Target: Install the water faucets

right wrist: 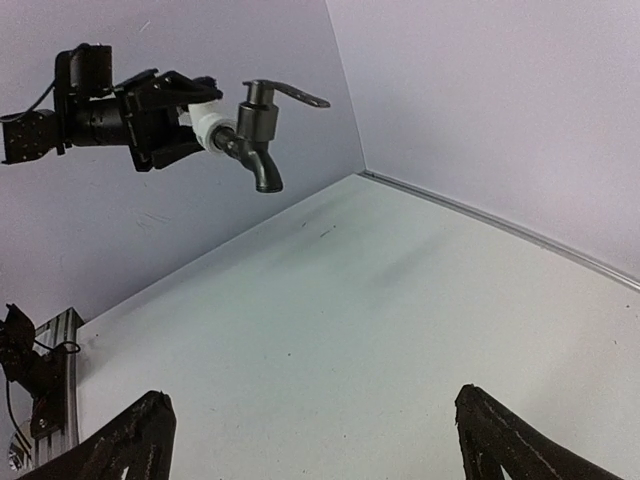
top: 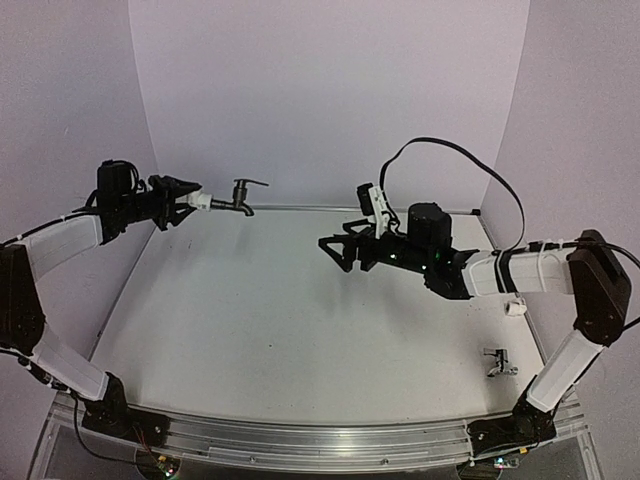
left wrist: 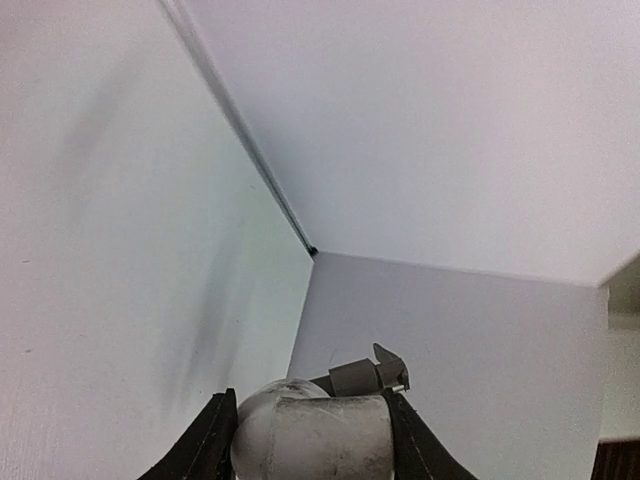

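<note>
Top view, left gripper [top: 193, 201]: upper left of frame, closed on a white fitting [top: 203, 201] that carries the dark faucet [top: 240, 194], held in the air.
Top view, right gripper [top: 338, 252]: centre of frame, jaws wide apart, empty.
Top view, silver faucet [top: 497, 362]: lower right, lying on the table [top: 260, 320], well apart from both grippers.
Left wrist view: jaws clamp the fitting at bottom centre, with part of the dark faucet showing just beyond.
Right wrist view: jaws spread at the bottom corners with nothing between them, dark faucet at upper left.
Risk: the fitting may twist in the grip if the right arm bumps the faucet. The silver faucet may skid away if the pickup is misaligned.
</note>
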